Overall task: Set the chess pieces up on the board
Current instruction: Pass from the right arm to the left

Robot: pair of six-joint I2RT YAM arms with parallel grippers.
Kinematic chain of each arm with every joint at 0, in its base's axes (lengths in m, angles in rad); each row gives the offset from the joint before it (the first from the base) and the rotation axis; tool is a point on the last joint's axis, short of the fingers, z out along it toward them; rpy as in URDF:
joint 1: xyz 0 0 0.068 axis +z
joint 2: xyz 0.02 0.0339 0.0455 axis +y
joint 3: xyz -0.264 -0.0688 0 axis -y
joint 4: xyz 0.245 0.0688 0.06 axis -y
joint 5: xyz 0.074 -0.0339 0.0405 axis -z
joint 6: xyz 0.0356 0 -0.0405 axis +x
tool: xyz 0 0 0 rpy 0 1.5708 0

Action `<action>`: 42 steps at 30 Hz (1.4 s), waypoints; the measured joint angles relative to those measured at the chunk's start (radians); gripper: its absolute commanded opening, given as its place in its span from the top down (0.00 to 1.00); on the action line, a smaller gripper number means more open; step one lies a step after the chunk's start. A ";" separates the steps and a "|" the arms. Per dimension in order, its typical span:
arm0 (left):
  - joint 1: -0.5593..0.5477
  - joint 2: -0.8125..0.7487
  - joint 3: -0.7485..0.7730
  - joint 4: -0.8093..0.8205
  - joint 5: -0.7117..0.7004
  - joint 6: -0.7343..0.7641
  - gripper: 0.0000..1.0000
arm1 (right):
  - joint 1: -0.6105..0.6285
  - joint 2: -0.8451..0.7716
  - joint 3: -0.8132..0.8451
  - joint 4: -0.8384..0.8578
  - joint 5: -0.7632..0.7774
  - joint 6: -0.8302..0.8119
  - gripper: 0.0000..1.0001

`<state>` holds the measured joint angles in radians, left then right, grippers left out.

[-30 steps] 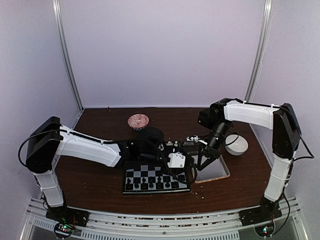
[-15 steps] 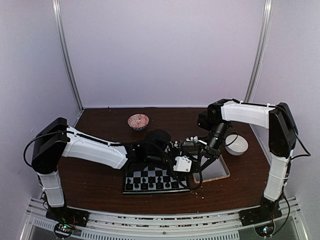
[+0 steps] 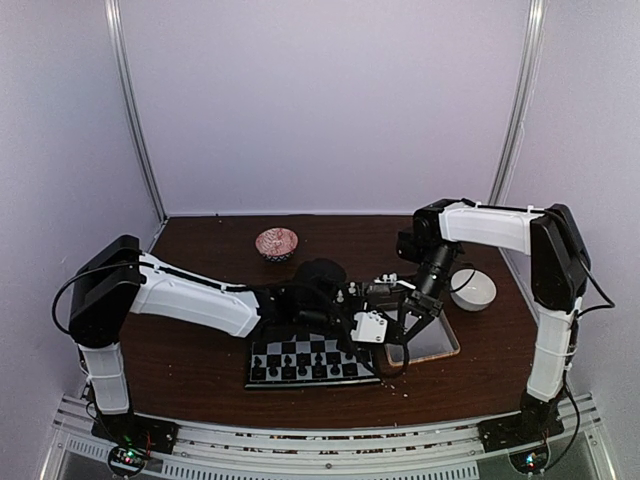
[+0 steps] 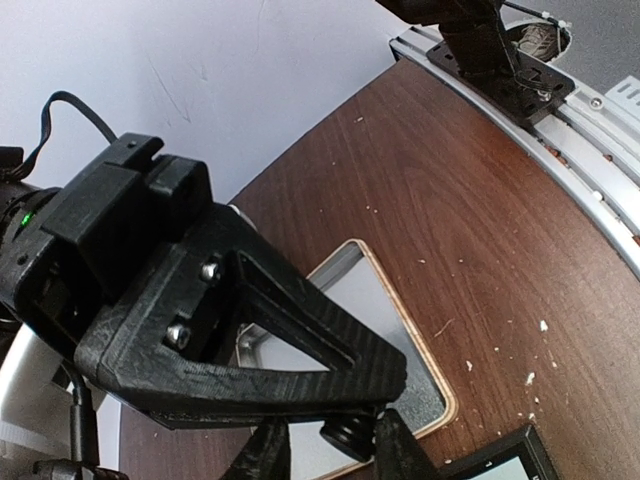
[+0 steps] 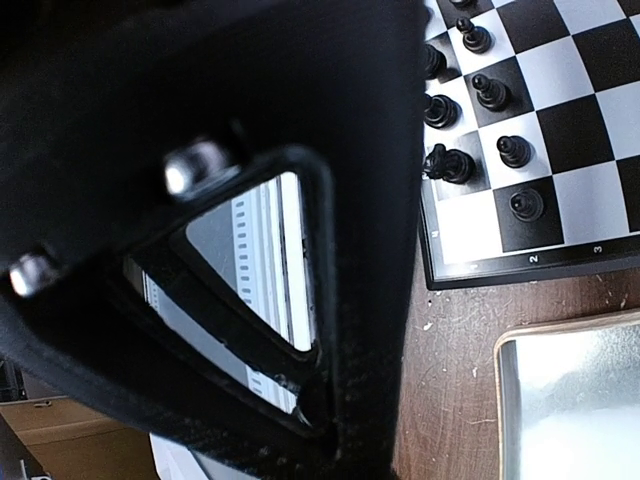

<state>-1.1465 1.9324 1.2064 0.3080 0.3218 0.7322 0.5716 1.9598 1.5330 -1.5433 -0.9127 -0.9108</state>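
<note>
Your left claw (image 4: 325,455) runs off the frame at its tips, a dark lump (image 4: 350,435) between them; can't tell if it's gripped. Your right claw (image 4: 380,380) is pinched closed, hiding little of the board (image 5: 560,60) with black pieces (image 5: 490,92), beside the tray (image 5: 560,420).

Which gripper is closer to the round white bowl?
Right. The right gripper hangs just near-left of the round white bowl; the left gripper sits farther left, by the black and silver chequered chessboard's right edge.

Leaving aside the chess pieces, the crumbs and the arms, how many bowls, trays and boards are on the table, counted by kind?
bowls: 2, a pink bowl and a white bowl
tray: 1
board: 1
total: 4
</note>
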 measured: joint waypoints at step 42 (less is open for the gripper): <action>0.114 0.015 0.000 0.113 0.023 -0.495 0.92 | -0.203 -0.259 -0.018 0.161 -0.043 0.121 0.64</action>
<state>-1.0321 1.9472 1.2060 0.4210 0.3443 0.2371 0.3687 1.7012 1.5150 -1.3819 -0.9562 -0.7895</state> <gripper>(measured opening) 0.125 0.355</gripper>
